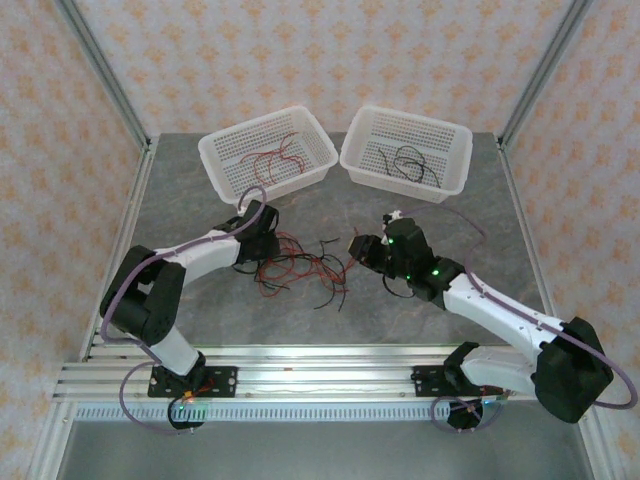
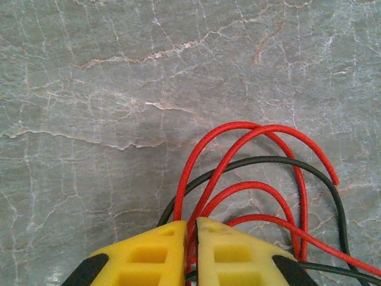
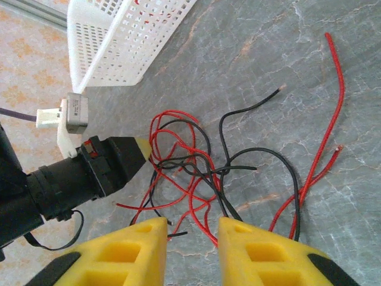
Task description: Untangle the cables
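A tangle of red and black cables (image 1: 300, 268) lies on the grey table between my two arms. My left gripper (image 1: 266, 242) is at the tangle's left edge. In the left wrist view its yellow jaws (image 2: 191, 225) are nearly shut around red cable strands (image 2: 205, 179), which loop out ahead together with a black one (image 2: 268, 161). My right gripper (image 1: 362, 250) sits at the tangle's right edge. Its jaws (image 3: 191, 221) stand open above the table with nothing gripped between them. The knot (image 3: 190, 167) lies just ahead of them, and the left gripper's tip (image 3: 141, 146) touches its far side.
Two white perforated baskets stand at the back: the left one (image 1: 262, 118) holds red cables (image 1: 275, 160), the right one (image 1: 410, 113) holds black cables (image 1: 408, 163). Loose red and black strands (image 3: 324, 161) trail to the right of the knot. The left basket (image 3: 119, 36) is close behind the tangle.
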Controlling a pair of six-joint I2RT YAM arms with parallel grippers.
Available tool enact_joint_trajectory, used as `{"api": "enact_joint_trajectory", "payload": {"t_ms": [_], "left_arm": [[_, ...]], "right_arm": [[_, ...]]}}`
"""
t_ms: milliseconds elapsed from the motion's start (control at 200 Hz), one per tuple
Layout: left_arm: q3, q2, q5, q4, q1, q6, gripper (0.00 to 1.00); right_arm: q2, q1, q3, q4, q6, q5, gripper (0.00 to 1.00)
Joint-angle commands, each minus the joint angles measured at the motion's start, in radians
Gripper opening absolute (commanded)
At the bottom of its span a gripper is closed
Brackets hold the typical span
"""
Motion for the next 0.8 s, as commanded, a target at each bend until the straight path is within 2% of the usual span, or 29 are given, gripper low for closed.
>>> {"api": "enact_joint_trajectory", "payload": {"t_ms": [0,430,796], "left_arm": [[-0.016,0.001,-0.025,0.005,0.007,-0.015,0.13],[-0.049,-0.09,-0.048,-0.034,0.008,-0.02,0.17],[-0.062,-0.035,-0.023,0.031,0.007,-0.021,0.15]], "right_arm": [[-0.027,0.004,-0.019,-0.022,-0.019,0.031,0.28],[-0.024,0.004,-0.015,-0.028,-0.026,0.035,0.28],[-0.026,0.004,-0.02,-0.028,-0.023,0.037,0.28]]}}
